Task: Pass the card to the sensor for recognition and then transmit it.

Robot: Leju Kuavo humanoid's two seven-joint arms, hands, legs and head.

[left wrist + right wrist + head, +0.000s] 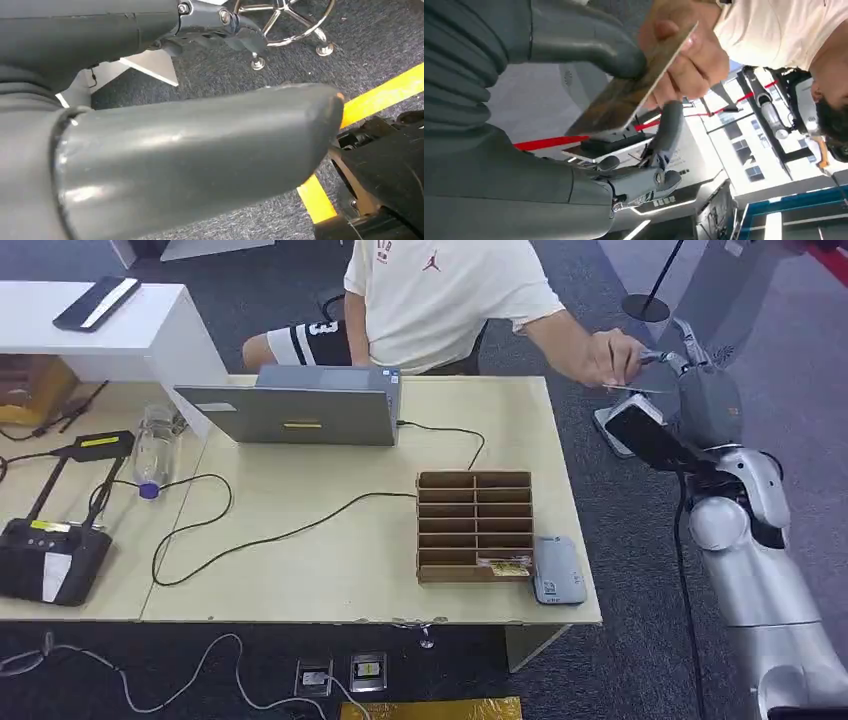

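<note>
The long pale wooden table [330, 540] stood in front of the robot. Past the table's far right corner, the silver right hand [690, 375] pinched one end of a thin, shiny, flat card [634, 85]. A person's hand [689, 65] gripped the other end. The card looked light, stiff and slippery, best taken by its edge. The left hand's [190, 150] grip could not be told.

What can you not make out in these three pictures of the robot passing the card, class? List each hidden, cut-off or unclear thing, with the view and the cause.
- Print on the thin pale card: right wrist view, blurred by glare.
- Left hand's fingers: left wrist view, the thick grey thumb blocks them.
- Contents of the brown slotted cardboard box: head view, too small.
- Right hand grip: head view, the black wrist camera and its mount partly cover it.
- Person's head: head view, cut off by the edge.
</note>
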